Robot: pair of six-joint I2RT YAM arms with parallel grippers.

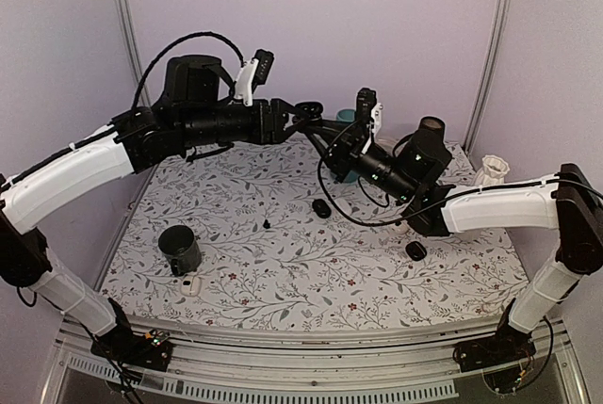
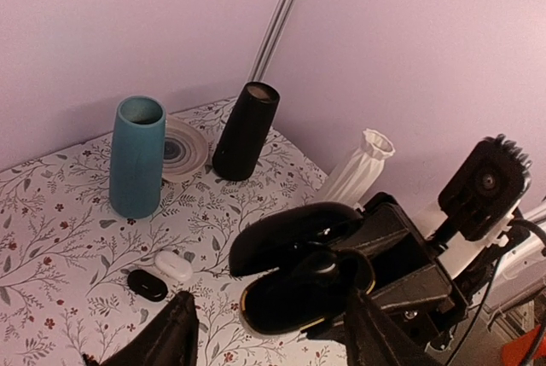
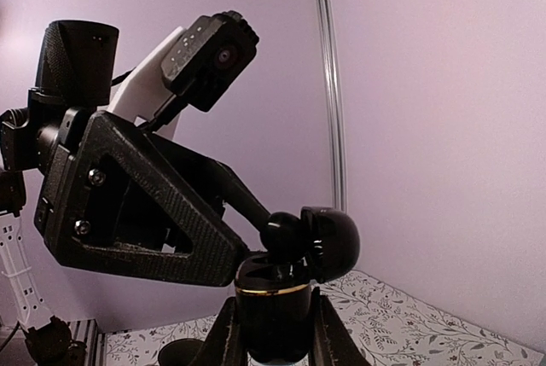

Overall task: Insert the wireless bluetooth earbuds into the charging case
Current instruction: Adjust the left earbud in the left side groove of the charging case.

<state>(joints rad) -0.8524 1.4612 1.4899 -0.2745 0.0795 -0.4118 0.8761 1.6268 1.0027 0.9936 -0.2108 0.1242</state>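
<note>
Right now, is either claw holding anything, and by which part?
The right gripper clamps the open charging case by its lower half. The left gripper has its fingers spread, holding nothing.

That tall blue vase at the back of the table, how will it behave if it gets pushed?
The blue vase stands upright, tall and narrow, so a push near its rim would probably tip it. Its body is round, so once down it would likely roll. The open top suggests it is hollow and fairly light.
</note>
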